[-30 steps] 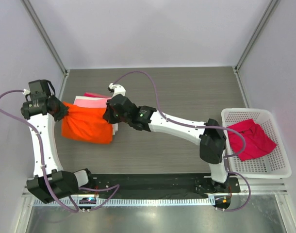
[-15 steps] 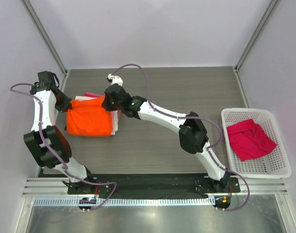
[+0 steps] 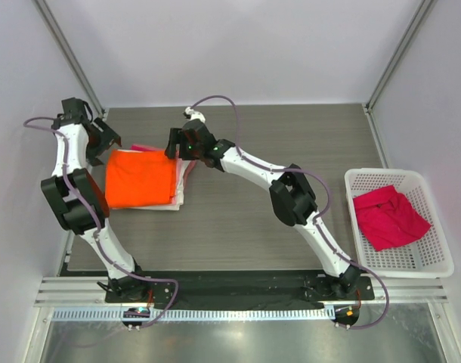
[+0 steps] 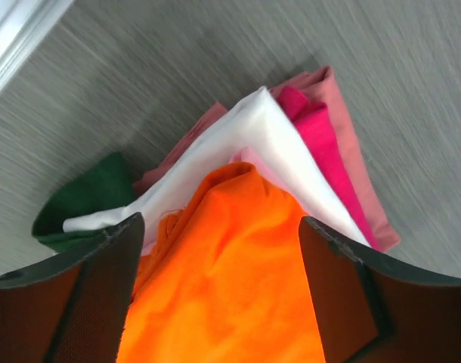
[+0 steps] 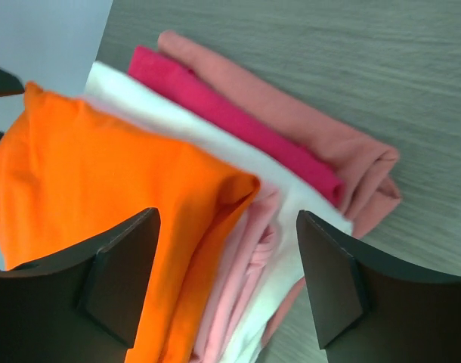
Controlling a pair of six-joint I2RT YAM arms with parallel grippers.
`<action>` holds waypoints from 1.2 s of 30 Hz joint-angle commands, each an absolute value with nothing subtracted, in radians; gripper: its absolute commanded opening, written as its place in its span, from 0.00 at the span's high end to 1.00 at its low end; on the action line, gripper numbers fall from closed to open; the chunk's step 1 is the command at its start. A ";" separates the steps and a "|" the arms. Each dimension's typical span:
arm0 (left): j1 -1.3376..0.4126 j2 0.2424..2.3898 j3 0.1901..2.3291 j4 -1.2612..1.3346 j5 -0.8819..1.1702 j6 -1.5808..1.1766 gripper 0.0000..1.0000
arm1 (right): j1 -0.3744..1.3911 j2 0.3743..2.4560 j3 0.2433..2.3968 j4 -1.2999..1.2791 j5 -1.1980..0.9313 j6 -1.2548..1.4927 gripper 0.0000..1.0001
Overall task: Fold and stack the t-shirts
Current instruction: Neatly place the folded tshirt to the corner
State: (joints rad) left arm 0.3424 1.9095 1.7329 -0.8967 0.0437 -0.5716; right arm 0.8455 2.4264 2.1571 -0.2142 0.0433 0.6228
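A bright orange t-shirt (image 3: 140, 178) lies folded on top of the stack of t-shirts at the table's left. Below it the left wrist view shows white (image 4: 253, 136), magenta (image 4: 314, 136) and dusty pink (image 4: 355, 162) layers. The right wrist view shows the orange fold (image 5: 102, 189), a light pink tee (image 5: 245, 265) and the white one (image 5: 215, 144). My left gripper (image 3: 108, 147) (image 4: 218, 227) is open over the orange shirt's far left corner. My right gripper (image 3: 175, 149) (image 5: 227, 219) is open over its far right corner. Neither holds cloth.
A white lattice basket (image 3: 434, 265) at the right edge holds a crumpled dark pink-red t-shirt (image 3: 389, 215). A bit of green cloth (image 4: 87, 200) pokes out from under the stack's far left. The enclosure wall and its post stand close behind the left arm.
Both grippers, shut on the orange shirt's corners a second ago, carried it away from me onto the stack, then opened and let it go. It now lies flat.
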 commanded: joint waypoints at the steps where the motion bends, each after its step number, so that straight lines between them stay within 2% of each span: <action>1: 0.331 1.823 1.801 -0.900 -0.011 -0.551 0.12 | 0.839 2.361 2.145 -0.167 0.057 0.592 0.20; 2: 0.327 1.798 1.802 -0.903 -0.043 -0.549 0.05 | 0.839 2.327 2.134 -0.166 0.058 0.583 0.20; 7: 0.259 1.622 1.760 -0.864 -0.054 -0.540 0.02 | 0.838 2.189 2.008 -0.173 0.060 0.534 0.20; 11: 0.161 1.510 1.718 -0.864 0.026 -0.548 0.02 | 0.818 2.028 1.834 -0.169 0.093 0.497 0.20; 18: -0.131 1.346 1.447 -0.671 0.078 -0.670 0.00 | 0.711 1.662 1.362 -0.100 0.158 0.462 0.20; 24: -0.435 1.339 1.283 -0.503 -0.112 -0.701 0.00 | 0.583 1.327 0.941 -0.017 0.254 0.456 0.20; 26: -0.486 1.379 1.266 -0.474 -0.167 -0.687 0.01 | 0.542 1.217 0.841 0.021 0.323 0.451 0.16; 27: -0.524 1.393 1.243 -0.462 -0.184 -0.681 0.00 | 0.534 1.180 0.754 0.032 0.354 0.449 0.08; 29: -0.555 1.407 1.204 -0.404 -0.221 -0.667 0.00 | 0.532 1.061 0.663 0.060 0.426 0.439 0.00; 32: -0.592 1.361 1.051 -0.244 -0.273 -0.646 0.00 | 0.532 0.926 0.517 0.123 0.459 0.416 0.00; 33: -0.601 1.341 0.949 -0.115 -0.268 -0.634 0.00 | 0.532 0.904 0.476 0.124 0.475 0.416 0.01; 36: -0.603 1.341 0.864 0.041 -0.277 -0.574 0.00 | 0.532 0.839 0.416 0.126 0.538 0.422 0.00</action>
